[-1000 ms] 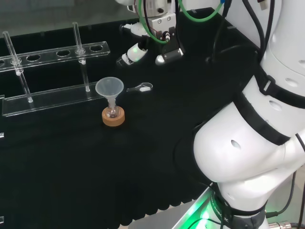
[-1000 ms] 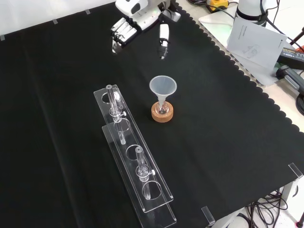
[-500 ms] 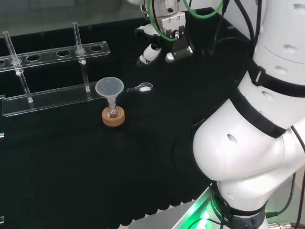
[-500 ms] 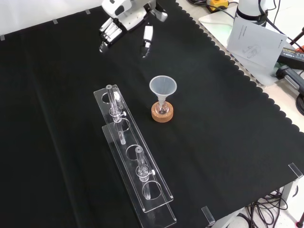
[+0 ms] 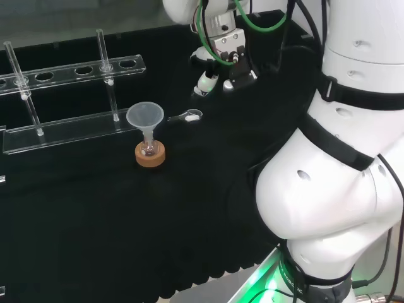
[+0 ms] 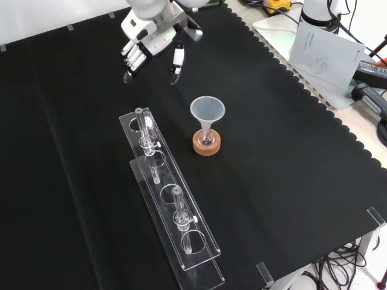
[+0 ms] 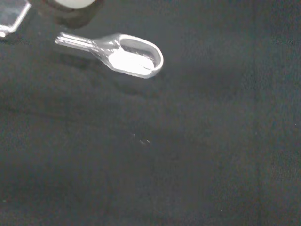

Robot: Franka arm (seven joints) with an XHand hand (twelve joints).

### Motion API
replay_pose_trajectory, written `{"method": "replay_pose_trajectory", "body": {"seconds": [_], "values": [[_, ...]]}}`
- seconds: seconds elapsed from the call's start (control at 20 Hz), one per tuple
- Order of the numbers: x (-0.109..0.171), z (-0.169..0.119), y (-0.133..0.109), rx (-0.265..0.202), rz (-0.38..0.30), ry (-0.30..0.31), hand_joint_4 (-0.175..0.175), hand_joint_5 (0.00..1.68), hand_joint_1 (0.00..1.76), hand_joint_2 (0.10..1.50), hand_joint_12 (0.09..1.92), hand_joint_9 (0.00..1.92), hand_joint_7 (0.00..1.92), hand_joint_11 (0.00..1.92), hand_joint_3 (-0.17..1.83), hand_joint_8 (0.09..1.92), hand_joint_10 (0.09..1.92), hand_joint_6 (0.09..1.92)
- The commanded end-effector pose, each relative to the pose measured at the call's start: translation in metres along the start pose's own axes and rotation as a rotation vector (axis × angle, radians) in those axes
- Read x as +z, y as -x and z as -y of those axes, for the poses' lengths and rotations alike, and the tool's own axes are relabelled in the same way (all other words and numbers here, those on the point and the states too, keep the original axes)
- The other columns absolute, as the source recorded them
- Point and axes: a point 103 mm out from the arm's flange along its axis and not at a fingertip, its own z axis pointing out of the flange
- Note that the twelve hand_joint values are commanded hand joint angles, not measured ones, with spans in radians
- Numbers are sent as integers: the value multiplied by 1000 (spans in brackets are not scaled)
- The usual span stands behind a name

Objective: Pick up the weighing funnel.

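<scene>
Holds the hand (image 6: 151, 36) in the air, fingers spread and empty, near the weighing funnel (image 5: 188, 115) lying flat on the black cloth (image 5: 95, 221) beside the funnel (image 5: 145, 117), seemingly lining up a grasp.

Even light, glare on weighing funnel (image 7: 134, 59)

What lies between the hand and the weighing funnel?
Only bare black cloth. In the head view the open hand hangs just beyond the weighing funnel, apart from it, with no other ware in the gap.
</scene>
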Motion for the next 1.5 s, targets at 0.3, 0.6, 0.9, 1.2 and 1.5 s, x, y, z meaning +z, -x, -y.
{"method": "replay_pose_trajectory", "body": {"seconds": [0.3,0.6,0.9,1.2,1.5], "values": [[39,-37,-21,-11,99,-79,-46,594,800,735,1413,409,248,199,299,709,685,96],[52,-49,-24,7,107,-111,-45,628,798,697,1407,425,262,208,380,703,674,118],[62,-60,-25,13,99,-129,-41,664,797,677,1393,464,288,237,425,704,665,157],[70,-70,-26,17,105,-136,-43,667,799,658,1377,500,308,264,470,705,647,206],[73,-75,-25,33,106,-134,-39,657,801,645,1368,524,320,277,510,702,627,367]]}}
